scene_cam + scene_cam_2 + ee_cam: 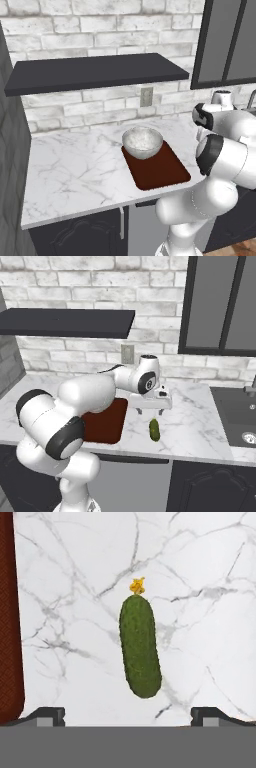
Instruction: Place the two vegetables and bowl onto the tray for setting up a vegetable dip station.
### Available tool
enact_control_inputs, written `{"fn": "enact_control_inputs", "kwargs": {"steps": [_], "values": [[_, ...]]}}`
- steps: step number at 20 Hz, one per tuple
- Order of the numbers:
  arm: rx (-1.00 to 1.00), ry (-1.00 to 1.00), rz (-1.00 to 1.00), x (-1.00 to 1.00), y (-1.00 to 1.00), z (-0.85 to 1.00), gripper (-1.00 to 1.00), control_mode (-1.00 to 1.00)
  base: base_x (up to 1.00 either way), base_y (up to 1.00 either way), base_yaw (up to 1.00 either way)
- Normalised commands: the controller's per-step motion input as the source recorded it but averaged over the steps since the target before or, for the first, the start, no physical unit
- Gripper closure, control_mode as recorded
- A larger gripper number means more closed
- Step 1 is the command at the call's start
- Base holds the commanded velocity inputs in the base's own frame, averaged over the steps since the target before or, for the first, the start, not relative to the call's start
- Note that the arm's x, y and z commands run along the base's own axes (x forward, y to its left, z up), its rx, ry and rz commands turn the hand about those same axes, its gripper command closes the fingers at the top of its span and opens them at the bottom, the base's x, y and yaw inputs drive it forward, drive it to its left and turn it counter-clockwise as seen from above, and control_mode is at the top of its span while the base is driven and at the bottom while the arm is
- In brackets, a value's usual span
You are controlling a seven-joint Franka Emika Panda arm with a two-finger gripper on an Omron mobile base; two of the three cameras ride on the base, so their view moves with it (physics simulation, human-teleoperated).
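Your gripper (pixel 153 412) hovers above the cucumber (pixel 140 646) on the counter (pixel 200 587), jaws wide; bowl (pixel 142 142) sits on tray (pixel 160 172).

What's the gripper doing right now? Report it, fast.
Gripper: open, holding nothing, fingers spread wide above the cucumber lying on the counter.

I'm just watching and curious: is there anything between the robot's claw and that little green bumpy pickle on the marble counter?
Nothing visible. The open gripper hangs over the small dark-green bumpy cucumber, with bare white marble counter around it. The dark red-brown rectangular tray lies off to one side.
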Motion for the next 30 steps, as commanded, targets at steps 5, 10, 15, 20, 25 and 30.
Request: {"fn": "enact_control_inputs", "kwargs": {"steps": [5,10,15,20,25,30], "values": [[0.01,0.00,-0.01,0.17,-0.11,-0.32,-1.00,-1.00,0.00,0.00,0.00],[0.04,0.00,0.00,0.06,-0.08,-0.31,-1.00,-1.00,0.00,0.00,0.00],[0.04,-0.02,0.00,0.01,-0.04,-0.29,-1.00,-1.00,0.00,0.00,0.00],[0.01,-0.01,0.00,0.10,0.00,-0.31,-1.00,-1.00,0.00,0.00,0.00],[0.00,0.00,0.00,0.06,0.00,-0.32,-1.00,-1.00,0.00,0.00,0.00],[0.00,-0.01,0.00,0.00,0.00,-0.32,-1.00,-1.00,0.00,0.00,0.00]]}}
